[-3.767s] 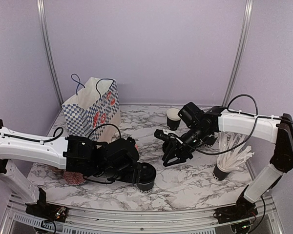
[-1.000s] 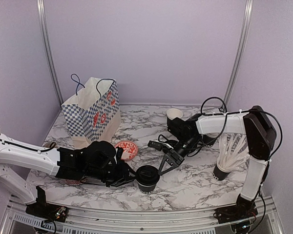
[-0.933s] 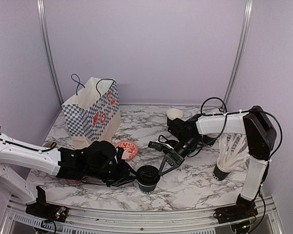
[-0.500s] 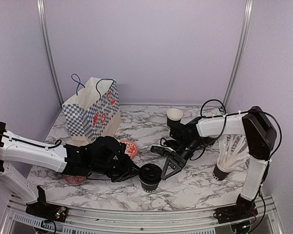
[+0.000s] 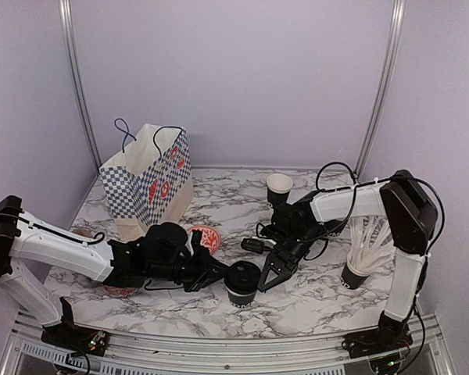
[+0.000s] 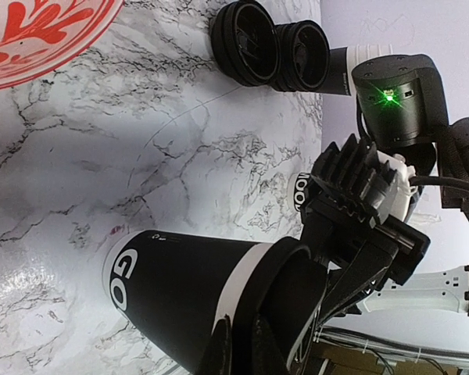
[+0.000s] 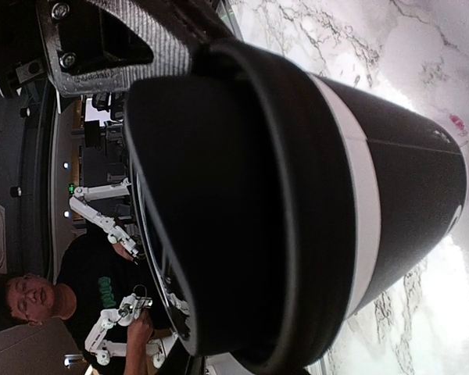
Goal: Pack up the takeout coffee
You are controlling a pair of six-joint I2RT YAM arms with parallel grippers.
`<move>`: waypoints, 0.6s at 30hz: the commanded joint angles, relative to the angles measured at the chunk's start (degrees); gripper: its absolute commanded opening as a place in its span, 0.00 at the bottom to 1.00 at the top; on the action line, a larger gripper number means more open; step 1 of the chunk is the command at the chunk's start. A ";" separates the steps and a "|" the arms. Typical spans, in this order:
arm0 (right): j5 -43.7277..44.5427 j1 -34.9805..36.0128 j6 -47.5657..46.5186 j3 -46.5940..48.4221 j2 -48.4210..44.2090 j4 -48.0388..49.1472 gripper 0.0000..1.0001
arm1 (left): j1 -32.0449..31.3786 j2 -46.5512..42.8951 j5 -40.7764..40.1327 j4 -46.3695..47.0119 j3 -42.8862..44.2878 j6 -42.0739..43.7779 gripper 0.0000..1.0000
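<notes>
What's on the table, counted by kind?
Lidded cup: 1
Open cup: 1
Straw cup: 1
Red bowl: 2, the second half hidden at the near left
Bag: 1
Total: 6 in the top view; the right arm may hide more.

Lidded cup (image 6: 180, 293) on marble, right end effector (image 6: 340, 269) at lid.
</notes>
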 commanded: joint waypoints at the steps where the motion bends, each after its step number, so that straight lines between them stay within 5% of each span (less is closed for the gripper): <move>1: 2.59 2.42 -1.05 0.62 3.46 11.85 0.20 | -2.75 6.80 9.68 -3.01 -3.19 -2.72 0.05; 9: 4.66 2.42 -1.11 0.41 1.08 11.69 0.20 | -2.84 3.65 8.37 -5.61 -5.11 -1.77 0.00; 11: 5.49 2.42 -1.48 0.57 -0.03 11.57 0.20 | -2.99 2.68 8.04 -6.79 -3.75 0.11 0.14; 18: 8.78 2.51 -1.21 -0.29 -3.55 12.76 0.23 | -3.19 -0.03 0.32 -25.36 8.00 10.93 0.31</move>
